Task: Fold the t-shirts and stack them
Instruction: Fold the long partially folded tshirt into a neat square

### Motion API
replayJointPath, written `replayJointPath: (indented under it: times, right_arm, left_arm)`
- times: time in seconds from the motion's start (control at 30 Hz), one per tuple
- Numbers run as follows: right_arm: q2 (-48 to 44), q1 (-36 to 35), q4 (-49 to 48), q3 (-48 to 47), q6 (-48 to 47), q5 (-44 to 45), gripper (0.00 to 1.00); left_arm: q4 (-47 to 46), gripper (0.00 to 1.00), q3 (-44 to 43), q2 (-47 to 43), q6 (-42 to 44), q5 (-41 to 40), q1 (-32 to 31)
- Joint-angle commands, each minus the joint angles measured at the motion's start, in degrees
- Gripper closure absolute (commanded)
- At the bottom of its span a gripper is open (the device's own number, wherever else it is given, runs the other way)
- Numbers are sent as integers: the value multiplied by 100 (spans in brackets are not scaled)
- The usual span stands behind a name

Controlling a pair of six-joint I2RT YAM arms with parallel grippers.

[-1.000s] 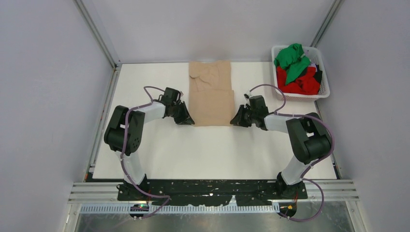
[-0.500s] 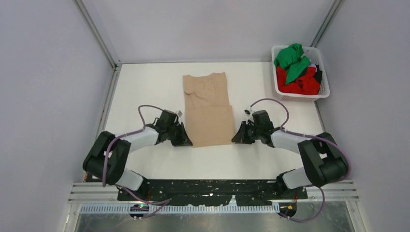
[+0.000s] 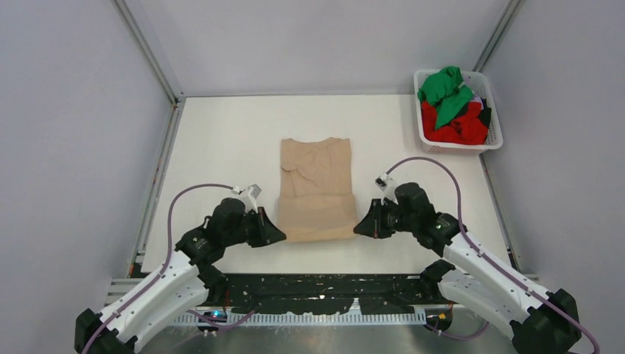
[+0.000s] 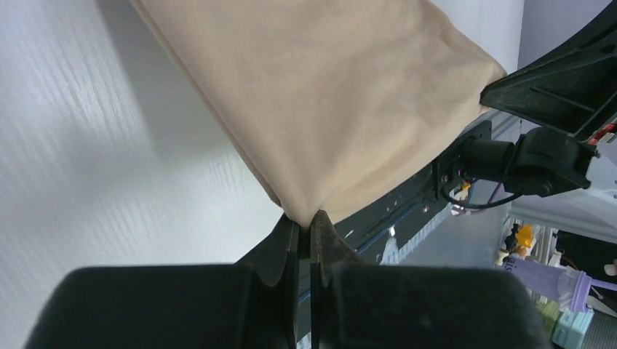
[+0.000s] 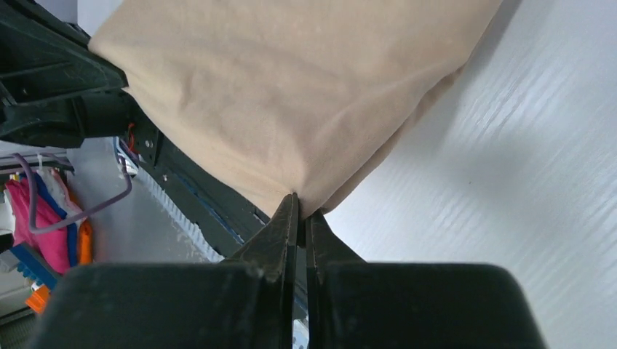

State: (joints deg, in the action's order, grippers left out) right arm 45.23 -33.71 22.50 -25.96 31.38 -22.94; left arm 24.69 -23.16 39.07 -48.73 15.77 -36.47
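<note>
The white lattice basket (image 3: 461, 148) at the far right corner of the table (image 3: 221, 147) holds a green t-shirt (image 3: 444, 88) heaped over a red t-shirt (image 3: 457, 131), both crumpled. The beige t-shirt (image 3: 317, 188) lies partly folded at mid-table, well apart from the basket. The left gripper (image 3: 278, 234) and the right gripper (image 3: 360, 228) are each pinched tight on one near corner of the beige t-shirt.

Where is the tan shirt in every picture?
Top external: the beige t-shirt sits in the middle, toward the near edge.
Left wrist: it fills the upper middle, its corner pinched in the left gripper.
Right wrist: it fills the top, its corner pinched in the right gripper.
Shared landmark: the black base rail just past the shirt's near edge.
</note>
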Motion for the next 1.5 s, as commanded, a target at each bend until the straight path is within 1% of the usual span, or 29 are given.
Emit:
replayJointPath:
  times: [0.0, 0.07, 0.13, 0.2, 0.37, 0.53, 0.63, 0.93, 1.0, 1.07, 1.2, 1.27, 1.3, 1.33, 1.37, 1.4, 1.43, 1.47]
  right_arm:
    - [227, 378, 65, -788, -306, -100, 95]
    - [474, 608, -245, -1039, -389, -41, 95]
    - [747, 846, -706, -1269, -436, -143, 95]
    - [1050, 1097, -1162, -1490, -437, -251, 95]
    - [1996, 1499, -1353, -2357, -554, -429, 95]
    - [3052, 1761, -1567, -2974, -578, -691, 95]
    - [3649, 1869, -1621, -3371, -593, -765, 95]
    - [4925, 2272, -2083, -4078, -500, -1073, 95]
    - [5340, 2313, -2170, -4305, -447, -1129, 95]
    - [5552, 2355, -2212, -4423, -395, -1139, 95]
    - [6218, 2449, -2736, -4696, -159, -1117, 95]
    - [6575, 2456, -2843, -4892, -122, -1085, 93]
    - [6699, 2457, -2845, -4989, -109, -1065, 91]
    - [6951, 2457, -2812, -5211, -67, -991, 89]
    - [7058, 2462, -2782, -5316, -42, -935, 85]
    - [7256, 2465, -2671, -5543, -6, -785, 80]
    - [7334, 2466, -2597, -5644, -3, -692, 64]
    - [7461, 2466, -2438, -5839, -3, -516, 56]
  left_arm:
    - [-26, 100, -438, -134, 122, -364, 98]
    - [-113, 100, -793, 175, 318, -472, 242]
    - [-70, 100, -1257, 662, 527, -550, 549]
    - [-210, 100, -1709, 1160, 713, -400, 898]
    - [-274, 100, -2774, 2502, 1013, -18, 1580]
    - [-373, 100, -3657, 3698, 1185, 203, 1918]
    - [-564, 100, -4015, 4277, 1162, 392, 2132]
    - [-730, 100, -5174, 5800, 1129, 571, 2317]
    - [-697, 100, -5439, 6113, 1137, 571, 2332]
    - [-641, 100, -5743, 6440, 1129, 569, 2352]
    - [-485, 100, -6417, 7180, 1017, 542, 2353]
    - [-472, 100, -6671, 7530, 899, 438, 2363]
    - [-461, 95, -6820, 7754, 835, 398, 2358]
    - [-450, 75, -6980, 7914, 797, 413, 2363]
    - [-412, 55, -7151, 8066, 756, 429, 2364]
    - [-352, 30, -7355, 8211, 736, 453, 2359]
    - [-302, 16, -7554, 8329, 729, 491, 2363]
    - [-260, 6, -7714, 8407, 706, 523, 2364]
